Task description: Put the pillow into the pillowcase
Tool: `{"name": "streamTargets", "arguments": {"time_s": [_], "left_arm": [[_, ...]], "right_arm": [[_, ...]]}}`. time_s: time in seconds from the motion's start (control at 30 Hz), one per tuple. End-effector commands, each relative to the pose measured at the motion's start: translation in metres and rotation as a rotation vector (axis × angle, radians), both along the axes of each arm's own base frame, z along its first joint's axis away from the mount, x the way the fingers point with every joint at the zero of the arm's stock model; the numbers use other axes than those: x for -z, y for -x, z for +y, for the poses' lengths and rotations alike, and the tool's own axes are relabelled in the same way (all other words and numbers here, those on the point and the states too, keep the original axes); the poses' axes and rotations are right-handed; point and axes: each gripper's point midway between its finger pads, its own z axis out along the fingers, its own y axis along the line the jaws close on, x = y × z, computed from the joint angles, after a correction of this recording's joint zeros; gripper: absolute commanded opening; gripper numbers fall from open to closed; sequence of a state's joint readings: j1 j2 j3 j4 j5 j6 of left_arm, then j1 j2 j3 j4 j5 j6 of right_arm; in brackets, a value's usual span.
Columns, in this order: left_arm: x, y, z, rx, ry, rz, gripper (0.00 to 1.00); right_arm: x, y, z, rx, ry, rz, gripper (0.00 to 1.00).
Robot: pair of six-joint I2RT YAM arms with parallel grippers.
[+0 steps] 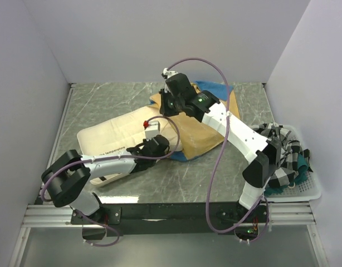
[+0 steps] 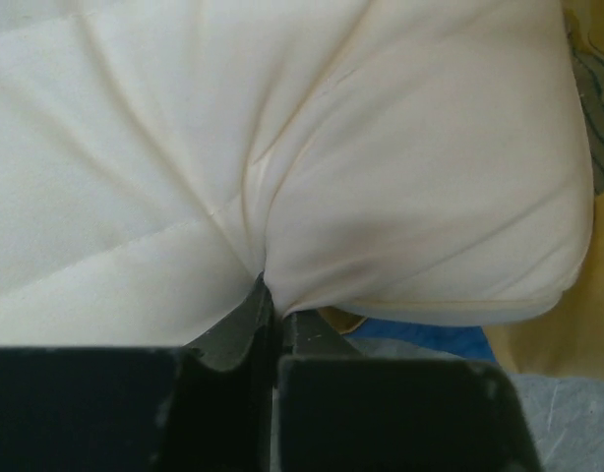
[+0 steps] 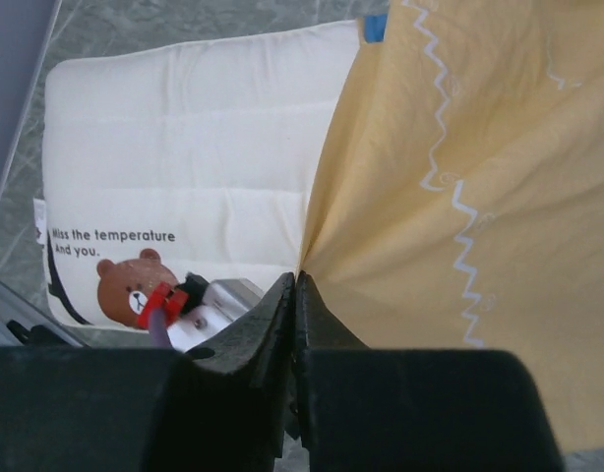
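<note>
The cream-white quilted pillow [image 1: 112, 133] lies on the table left of centre, with its right end going under the mustard-yellow pillowcase [image 1: 201, 133]. My left gripper [image 1: 160, 146] is shut on a pinch of the pillow's cloth [image 2: 381, 197] near its right end, and its jaws meet on the fold [image 2: 268, 287]. My right gripper [image 1: 170, 105] is shut on the pillowcase's yellow zigzag edge [image 3: 450, 177] and holds it lifted above the pillow. In the right wrist view the pillow [image 3: 184, 147] shows its bear print [image 3: 125, 285] and text line; the gripper's tips [image 3: 297, 277] pinch the cloth.
A white basket [image 1: 310, 192] at the table's right edge holds a black-and-white checked cloth [image 1: 282, 150] and a teal cloth. Blue pillowcase fabric [image 1: 213, 89] shows at the back. White walls close in the left, back and right sides.
</note>
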State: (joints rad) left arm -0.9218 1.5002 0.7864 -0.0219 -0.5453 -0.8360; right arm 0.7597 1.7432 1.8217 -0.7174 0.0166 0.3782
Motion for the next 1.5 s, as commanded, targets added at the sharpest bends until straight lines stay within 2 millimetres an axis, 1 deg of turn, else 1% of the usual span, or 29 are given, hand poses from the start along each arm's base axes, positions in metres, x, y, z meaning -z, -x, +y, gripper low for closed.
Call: {"name": "streamTargets", "arguments": {"time_s": [0.0, 0.03, 0.1, 0.13, 0.17, 0.23, 0.27, 0.33, 0.37, 0.43, 0.5, 0.53, 0.57, 0.6, 0.63, 0.7, 0.73, 0.8, 0.83, 0.87, 0.97, 1.0, 1.07, 1.13, 1.17, 1.27, 1.3, 1.37, 1.47], "left_arm": [[-0.03, -0.015, -0.024, -0.032, 0.102, -0.094, 0.11], [-0.03, -0.013, -0.024, -0.026, 0.106, -0.095, 0.18], [-0.034, -0.01, -0.026, -0.011, 0.117, -0.105, 0.23], [-0.04, -0.006, -0.024, -0.012, 0.129, -0.113, 0.28], [-0.04, -0.003, -0.02, -0.015, 0.124, -0.114, 0.3], [-0.046, 0.002, -0.011, -0.024, 0.138, -0.116, 0.35], [-0.047, 0.005, -0.007, -0.027, 0.134, -0.112, 0.38], [-0.047, 0.014, 0.005, -0.041, 0.129, -0.088, 0.43], [-0.047, 0.017, 0.009, -0.043, 0.13, -0.083, 0.45], [-0.047, 0.028, 0.024, -0.062, 0.13, -0.064, 0.48], [-0.046, 0.035, 0.04, -0.089, 0.105, -0.047, 0.49], [-0.051, 0.039, 0.047, -0.098, 0.113, -0.053, 0.5], [-0.053, 0.041, 0.052, -0.105, 0.111, -0.055, 0.51], [-0.055, 0.043, 0.057, -0.115, 0.111, -0.055, 0.52], [-0.055, 0.049, 0.068, -0.124, 0.089, -0.049, 0.56], [-0.056, 0.054, 0.082, -0.155, 0.075, -0.045, 0.62], [-0.051, 0.058, 0.097, -0.193, 0.026, -0.036, 0.65], [-0.052, 0.062, 0.112, -0.275, 0.042, -0.03, 0.74], [-0.046, 0.067, 0.131, -0.333, -0.008, -0.021, 0.79], [-0.046, 0.069, 0.137, -0.415, 0.057, -0.016, 0.82], [-0.044, 0.079, 0.164, -0.549, 0.098, -0.021, 0.86], [-0.046, 0.082, 0.172, -0.583, 0.115, -0.029, 0.92], [-0.046, 0.087, 0.19, -0.667, 0.136, -0.043, 0.92], [-0.045, 0.091, 0.202, -0.719, 0.135, -0.052, 0.94], [-0.044, 0.097, 0.217, -0.79, 0.127, -0.05, 0.98], [-0.044, 0.102, 0.23, -0.92, 0.177, -0.055, 0.99], [-0.042, 0.109, 0.237, -0.953, 0.135, -0.04, 1.0], [-0.047, 0.106, 0.237, -0.983, 0.145, -0.049, 0.99], [-0.043, 0.103, 0.251, -1.072, 0.114, -0.052, 0.99]], "right_arm": [[-0.016, 0.002, 0.019, -0.03, -0.053, 0.027, 0.11], [-0.01, 0.001, 0.017, -0.028, -0.033, 0.036, 0.13], [0.003, -0.004, 0.007, 0.018, 0.016, 0.029, 0.17], [0.006, -0.006, 0.006, 0.03, 0.014, 0.014, 0.26], [0.022, -0.005, -0.002, 0.046, 0.045, 0.032, 0.3], [0.016, -0.007, -0.013, 0.085, 0.042, -0.006, 0.43], [0.023, -0.005, -0.02, 0.1, 0.063, -0.003, 0.46], [0.015, -0.004, -0.035, 0.145, 0.079, -0.04, 0.52], [0.026, 0.0, -0.043, 0.161, 0.105, -0.031, 0.52], [0.015, 0.005, -0.057, 0.199, 0.072, -0.079, 0.53], [0.03, 0.023, -0.072, 0.206, 0.075, -0.078, 0.53], [0.051, 0.029, -0.082, 0.223, 0.101, -0.07, 0.53], [0.043, 0.037, -0.088, 0.231, 0.08, -0.102, 0.55], [0.048, 0.042, -0.091, 0.233, 0.076, -0.107, 0.58], [0.069, 0.05, -0.096, 0.231, 0.091, -0.094, 0.62], [0.073, 0.056, -0.102, 0.242, 0.066, -0.125, 0.65], [0.091, 0.06, -0.109, 0.252, 0.091, -0.108, 0.66], [0.103, 0.061, -0.108, 0.235, 0.102, -0.098, 0.65], [0.11, 0.062, -0.109, 0.232, 0.117, -0.089, 0.66], [0.118, 0.061, -0.108, 0.228, 0.135, -0.079, 0.66], [0.127, 0.05, -0.113, 0.265, 0.192, -0.095, 0.66], [0.129, 0.048, -0.116, 0.275, 0.22, -0.094, 0.66], [0.133, 0.041, -0.115, 0.286, 0.252, -0.094, 0.65], [0.133, 0.038, -0.113, 0.289, 0.266, -0.087, 0.58], [0.133, 0.038, -0.112, 0.288, 0.263, -0.083, 0.56], [0.131, 0.037, -0.109, 0.281, 0.252, -0.079, 0.44], [0.13, 0.037, -0.108, 0.278, 0.253, -0.075, 0.37], [0.13, 0.037, -0.107, 0.276, 0.255, -0.071, 0.3], [0.13, 0.039, -0.106, 0.259, 0.257, -0.06, 0.17]]}}
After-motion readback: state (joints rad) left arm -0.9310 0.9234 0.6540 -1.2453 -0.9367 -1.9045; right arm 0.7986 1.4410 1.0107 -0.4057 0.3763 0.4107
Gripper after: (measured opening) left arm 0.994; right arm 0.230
